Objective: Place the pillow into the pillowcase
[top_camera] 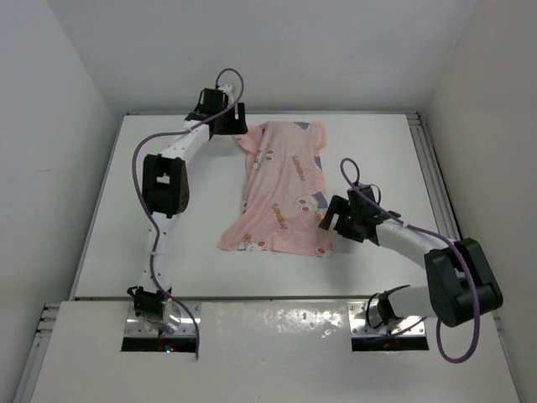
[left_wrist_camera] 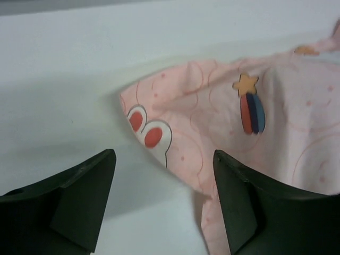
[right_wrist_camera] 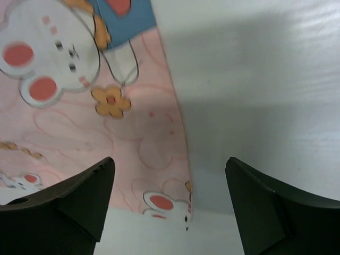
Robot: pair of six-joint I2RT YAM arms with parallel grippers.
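Pillowcase point(top_camera: 281, 197) lies spread mid-table point(top_camera: 394, 159). The left gripper point(top_camera: 228, 122) is open but closing, still empty, at its far-left corner, the right gripper point(top_camera: 331, 214) held wide open and empty at its right edge. The pillow is not seen, and is judged possibly inside. Next, a corner must be pinched and straightened.

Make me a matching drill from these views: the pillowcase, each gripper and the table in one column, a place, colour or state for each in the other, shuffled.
Things:
1. pillowcase
2. left gripper
3. right gripper
4. table

Descriptions:
A. open, at the pillowcase's near right edge
B. white, lying under everything
C. pink with cartoon prints, spread out mid-table
D. open, at the pillowcase's far left corner

Pairs: 1-C, 2-D, 3-A, 4-B
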